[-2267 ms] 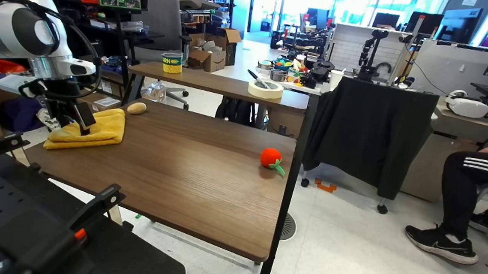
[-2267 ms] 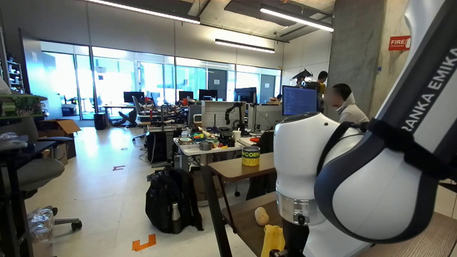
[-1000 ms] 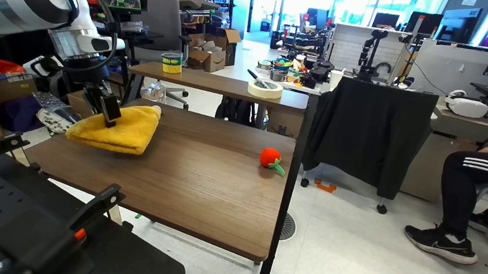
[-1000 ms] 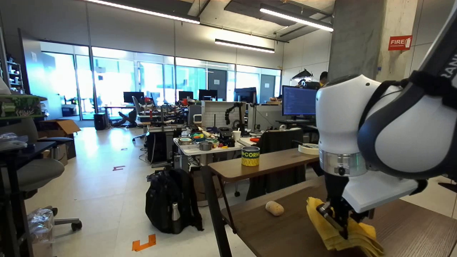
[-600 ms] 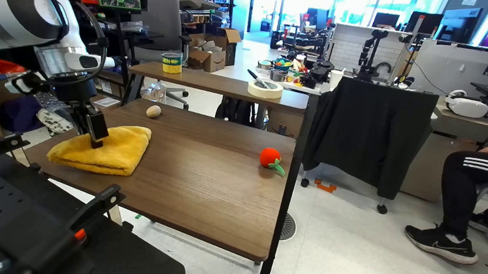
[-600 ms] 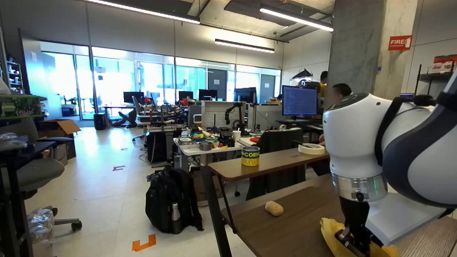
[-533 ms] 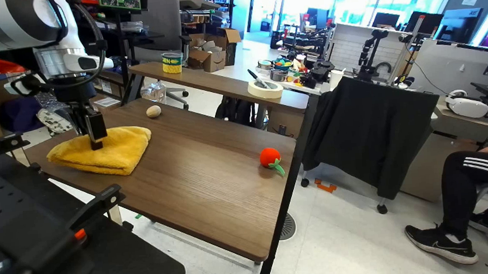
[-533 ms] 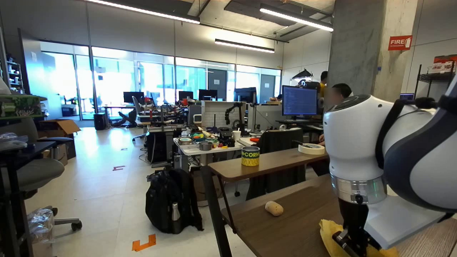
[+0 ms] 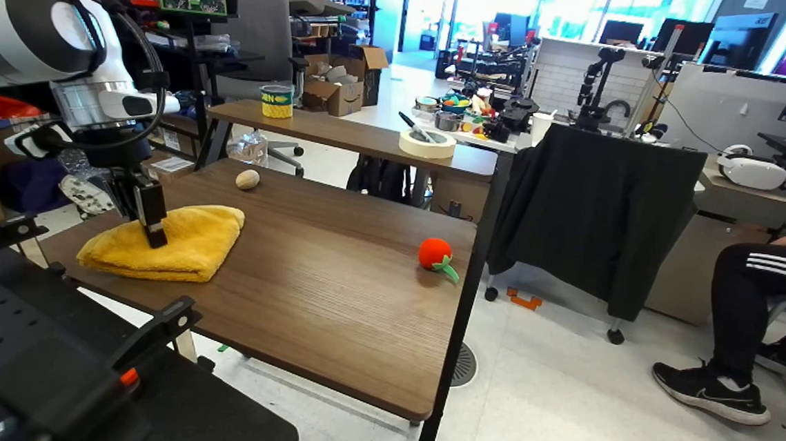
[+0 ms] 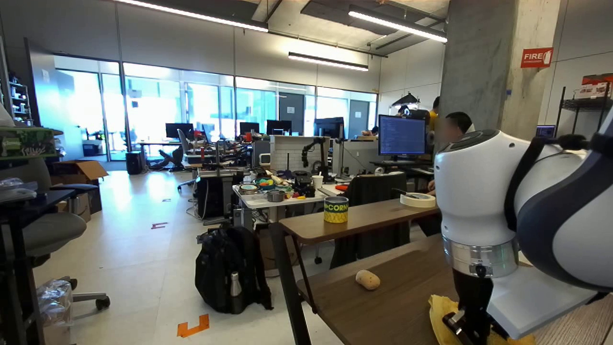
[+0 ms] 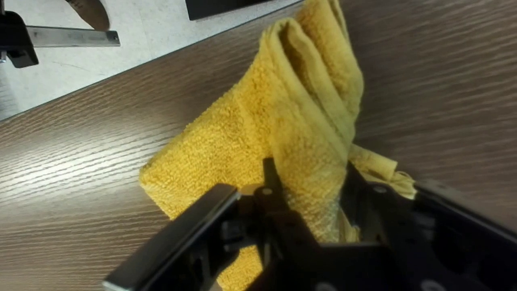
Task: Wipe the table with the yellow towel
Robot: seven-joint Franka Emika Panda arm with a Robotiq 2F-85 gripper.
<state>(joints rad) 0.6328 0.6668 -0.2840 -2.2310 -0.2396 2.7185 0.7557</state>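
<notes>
1. Yellow towel (image 9: 194, 245), folded, one: lay on the table (image 9: 327, 273), at the end beneath the robot arm (image 9: 27, 38); a second earlier it had been held raised, a corner masking the potato-shaped object (image 9: 247, 180).
2. Gripper (image 11: 309, 171), black, one: pointed down onto the towel, fingers (image 11: 271, 174) parted on either side of a bunched fold in the wrist view; one finger at more of a slant than half a second before. Whether the fold was still pinched could not be told.
3. Potato-shaped object, tan: on the table, apart from the towel, in full view again, farther along than a couple of seconds earlier.
4. Red-orange ball (image 9: 434, 253), green stem: near the opposite end of the table, unmoved.
5. Corn container (image 9: 277, 104), yellow and green: on the raised shelf (image 9: 346, 129), unmoved in both exterior views.
6. Roll of tape (image 9: 427, 150), cream: same shelf, unmoved, black pen (image 9: 412, 124) resting across it.
</notes>
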